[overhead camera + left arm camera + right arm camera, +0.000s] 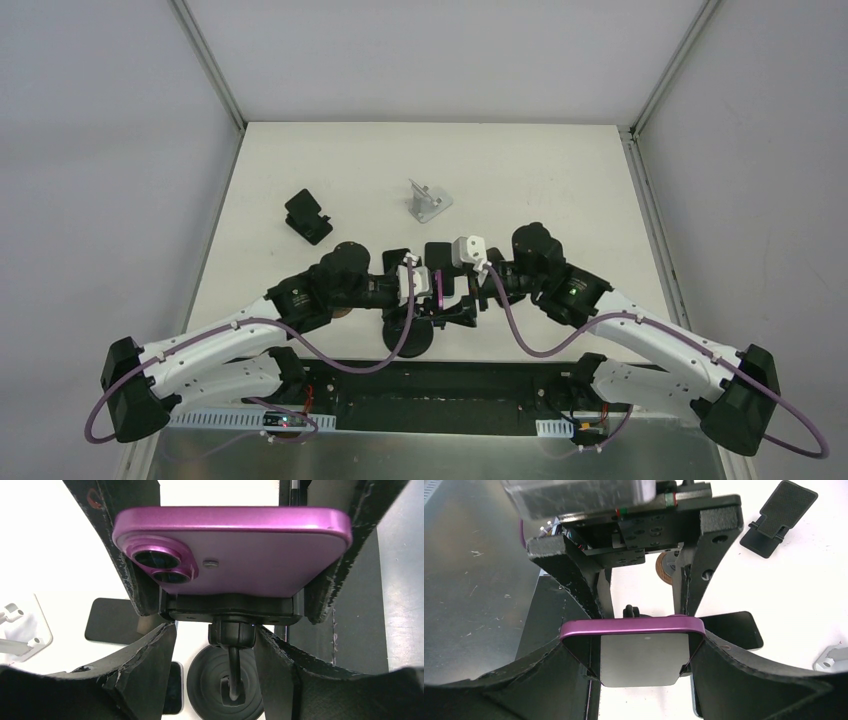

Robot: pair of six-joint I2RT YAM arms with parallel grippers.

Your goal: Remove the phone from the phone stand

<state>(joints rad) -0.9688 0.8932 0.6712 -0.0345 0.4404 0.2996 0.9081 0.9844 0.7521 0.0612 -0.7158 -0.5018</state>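
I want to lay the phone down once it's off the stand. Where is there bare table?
Bare: the far strip of the white table beyond the black folding stand and the silver metal stand, and the right side past the silver one. Crowded: the near centre, where the left gripper and right gripper meet at the purple phone on its black round-based stand.

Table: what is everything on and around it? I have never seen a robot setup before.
purple phone: one, purple, clamped in the stand, near-centre.
phone stand: one, black, round base, holding that phone.
folding stand: one, black, far left.
metal stand: one, silver, far centre.
dark phone: at least one, black, flat beside the stand.
table: one, white.
right gripper: one, black, gripping the purple phone's edges.
left gripper: one, black, flanking the stand's neck; grip unclear.
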